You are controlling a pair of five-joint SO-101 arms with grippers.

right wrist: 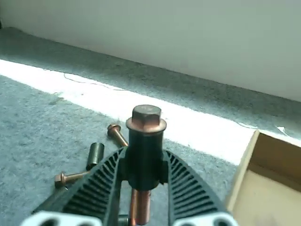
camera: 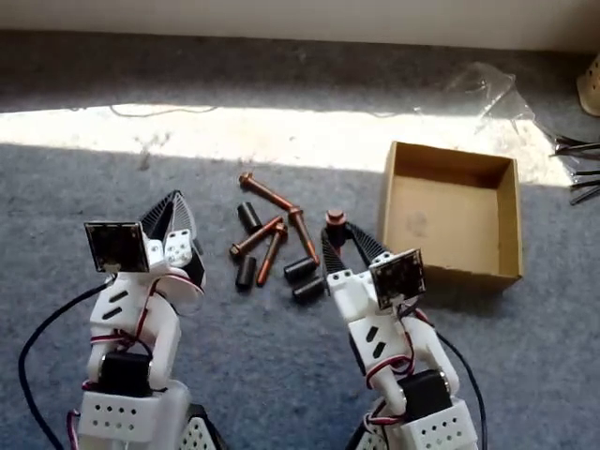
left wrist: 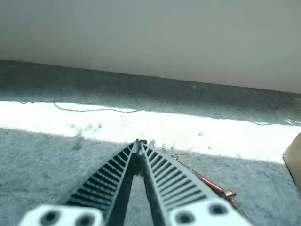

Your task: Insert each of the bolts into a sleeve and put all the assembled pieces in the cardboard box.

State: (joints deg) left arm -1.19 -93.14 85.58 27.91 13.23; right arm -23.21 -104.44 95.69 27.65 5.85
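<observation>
My right gripper (camera: 335,232) (right wrist: 144,156) is shut on a black sleeve (right wrist: 143,162) with a copper bolt (right wrist: 146,117) standing upright through it, head on top. It hovers left of the open cardboard box (camera: 401,178) (right wrist: 244,174). Several loose copper bolts (camera: 267,192) (right wrist: 117,134) and black sleeves (camera: 248,217) (right wrist: 95,155) lie on the grey carpet between the two arms. My left gripper (camera: 173,211) (left wrist: 140,143) is shut with nothing in it, left of the pile. One bolt (left wrist: 207,183) lies to the right of its fingers.
A bright strip of sunlight (camera: 234,131) crosses the carpet behind the parts. A clear plastic bag (camera: 487,89) and dark tools (camera: 577,173) lie at the far right behind the box. A thin wire (left wrist: 94,109) runs along the sunlit strip.
</observation>
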